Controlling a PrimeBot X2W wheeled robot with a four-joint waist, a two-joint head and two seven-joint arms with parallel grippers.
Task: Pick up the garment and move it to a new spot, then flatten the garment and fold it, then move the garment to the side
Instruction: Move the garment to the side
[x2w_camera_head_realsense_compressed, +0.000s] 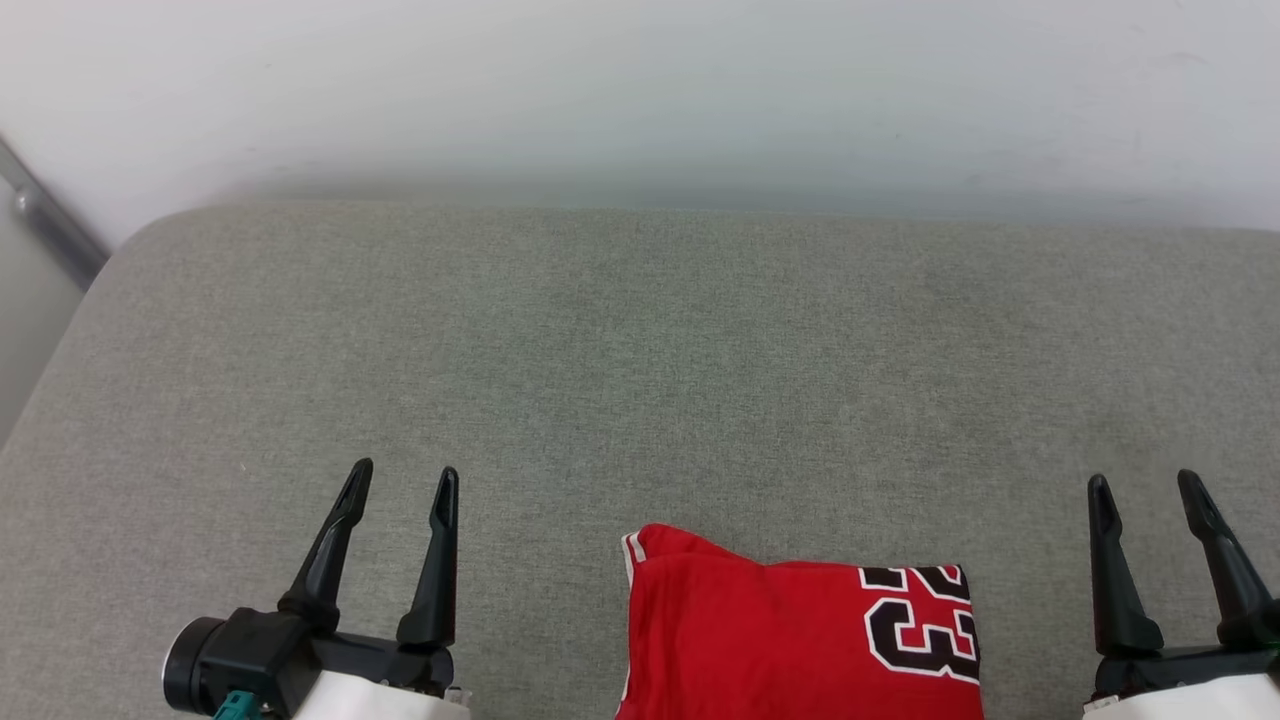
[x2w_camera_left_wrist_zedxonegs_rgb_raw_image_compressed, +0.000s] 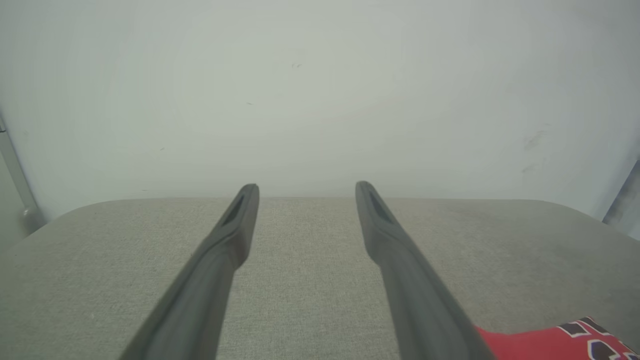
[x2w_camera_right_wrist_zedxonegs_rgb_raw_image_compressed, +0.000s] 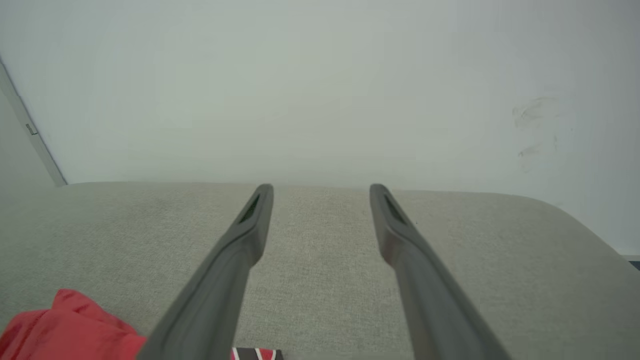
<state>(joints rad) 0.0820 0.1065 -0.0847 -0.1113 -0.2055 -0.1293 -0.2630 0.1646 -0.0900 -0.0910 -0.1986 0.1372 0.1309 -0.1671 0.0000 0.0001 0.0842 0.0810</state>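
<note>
The garment (x2w_camera_head_realsense_compressed: 800, 640), a soft red jersey T-shirt with a black, white-outlined "23" print and a strip of white-and-red trim at its upper left corner, is seen at the bottom centre of the head view. It lies in a compact folded block on the grey woven cushion (x2w_camera_head_realsense_compressed: 640, 350). It lies between the two grippers and is touched by neither.

The left gripper (x2w_camera_head_realsense_compressed: 406, 470), at the lower left, is held with its two long dark fingers apart and nothing between them. The right gripper (x2w_camera_head_realsense_compressed: 1143, 480), at the lower right, is likewise spread and empty.

The cloth is judged to be light, limp and not fragile. It is likely to sag and unfold if lifted by one layer only. A hold is best taken on the stacked edges at the two upper corners, with all layers pinched together. Some drag against the textured cushion is to be expected.

The near part of the garment is cut off by the bottom edge of the head view, so its full outline and the number of layers cannot be told. The sleeves and the rest of the print are hidden within the fold. In each wrist view only a corner of red cloth is caught at the lower edge, partly behind a finger. Above the cushion a pale wall (x2w_camera_head_realsense_compressed: 640, 90) is seen.
</note>
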